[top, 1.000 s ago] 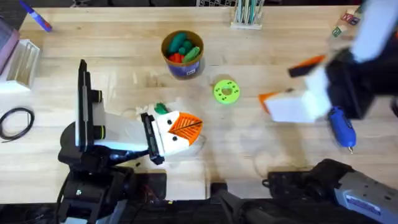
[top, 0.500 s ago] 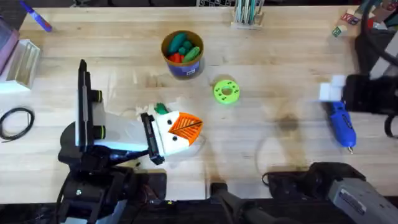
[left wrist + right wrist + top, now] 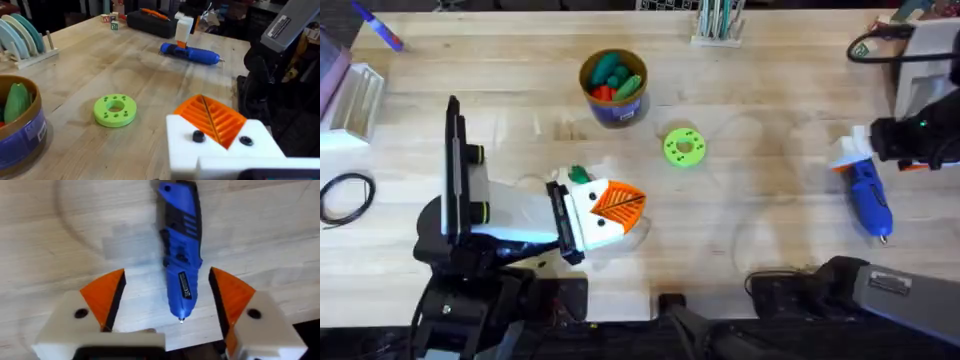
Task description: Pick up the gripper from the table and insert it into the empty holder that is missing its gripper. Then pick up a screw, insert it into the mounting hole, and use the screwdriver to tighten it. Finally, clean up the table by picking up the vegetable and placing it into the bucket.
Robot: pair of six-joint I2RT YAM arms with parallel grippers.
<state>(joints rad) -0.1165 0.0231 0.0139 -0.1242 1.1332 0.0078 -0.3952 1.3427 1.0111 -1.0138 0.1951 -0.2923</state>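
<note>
The blue pen-shaped electric screwdriver [image 3: 868, 203] lies flat on the wooden counter [image 3: 770, 90] at the right of the overhead frame, its thin metal tip toward the lower edge, where the right arm can take it for the tightening step. The right hand [image 3: 167, 300] hangs directly over it, released: in the right wrist view the two orange ribbed pads [image 3: 106, 296] stand wide apart with the blue body between them, not touching either, set up to close across the handle. The right arm reaches in from the right edge of the overhead frame, wrist bent down toward the tool.

The left arm rests low at the lower left, forearm stretched toward centre. The left hand [image 3: 605, 212] is held above the counter, white blocks and orange wedge together; whether it is clenched I cannot tell. A small green piece [image 3: 579, 175], possibly the toy vegetable, sits just above it. The round blue cup with a brown rim [image 3: 613, 88] stands upper centre holding toy vegetables, and the flat green disc [image 3: 683, 146] lies near it.
</note>
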